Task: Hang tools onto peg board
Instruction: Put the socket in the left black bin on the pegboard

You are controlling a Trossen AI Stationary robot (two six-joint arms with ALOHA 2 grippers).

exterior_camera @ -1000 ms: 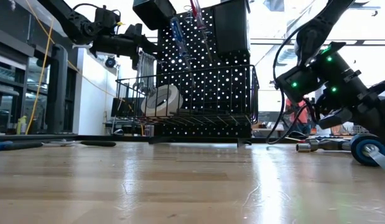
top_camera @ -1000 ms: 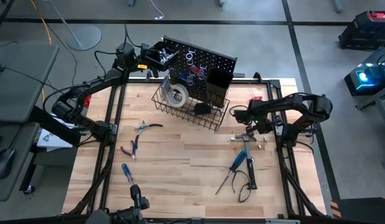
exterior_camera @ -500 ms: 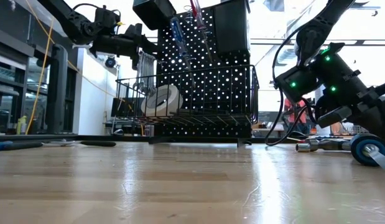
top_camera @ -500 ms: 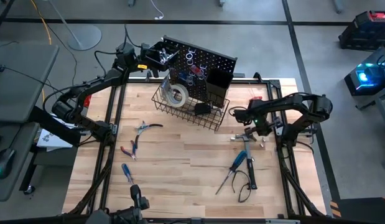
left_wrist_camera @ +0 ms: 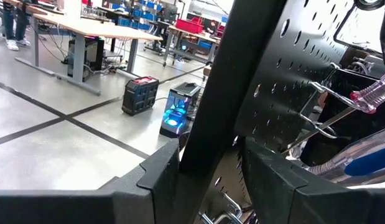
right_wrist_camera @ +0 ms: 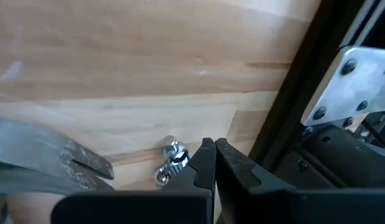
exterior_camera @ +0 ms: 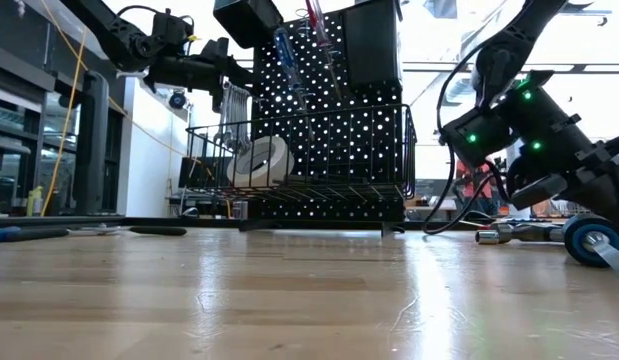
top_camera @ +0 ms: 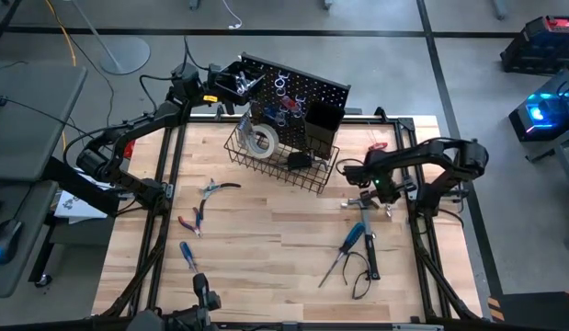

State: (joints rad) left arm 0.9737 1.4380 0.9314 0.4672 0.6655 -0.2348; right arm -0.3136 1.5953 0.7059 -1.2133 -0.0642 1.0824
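Note:
The black peg board (top_camera: pixel 302 87) stands at the table's far edge, with screwdrivers and wrenches hanging on it and a wire basket (top_camera: pixel 284 165) holding a white tape roll (top_camera: pixel 259 140). My left gripper (left_wrist_camera: pixel 208 149) is level at the board's left edge (top_camera: pixel 236 81), part open around it. My right gripper (right_wrist_camera: pixel 214 146) is shut and points down at the tabletop near the right edge (top_camera: pixel 385 204). It is close beside a small silver piece (right_wrist_camera: pixel 170 158) and the hammer's head (right_wrist_camera: pixel 49 162). The hammer (top_camera: pixel 369 253) and a blue screwdriver (top_camera: pixel 354 237) lie flat near it. My left gripper has the peg board's upright left edge (left_wrist_camera: pixel 201 124) between its two fingers, one finger (left_wrist_camera: pixel 161 171) outside the edge and the other (left_wrist_camera: pixel 273 177) against the holed face. The fingers reach in level from the table's left. The board stays upright on the table. My right gripper's shut fingers stand right beside the small silver piece; I cannot tell whether they touch it.
Red-handled pliers (top_camera: pixel 194 219), another pair of pliers (top_camera: pixel 215 188) and a blue screwdriver (top_camera: pixel 187 256) lie on the left half of the table. A thin screwdriver (top_camera: pixel 332 268) lies near the hammer. The black frame rail (right_wrist_camera: pixel 285 118) runs close beside my right gripper.
My right gripper has tipped a little where it stands beside the hammer's head, staying shut. The peg board and the tools on the table have kept their places.

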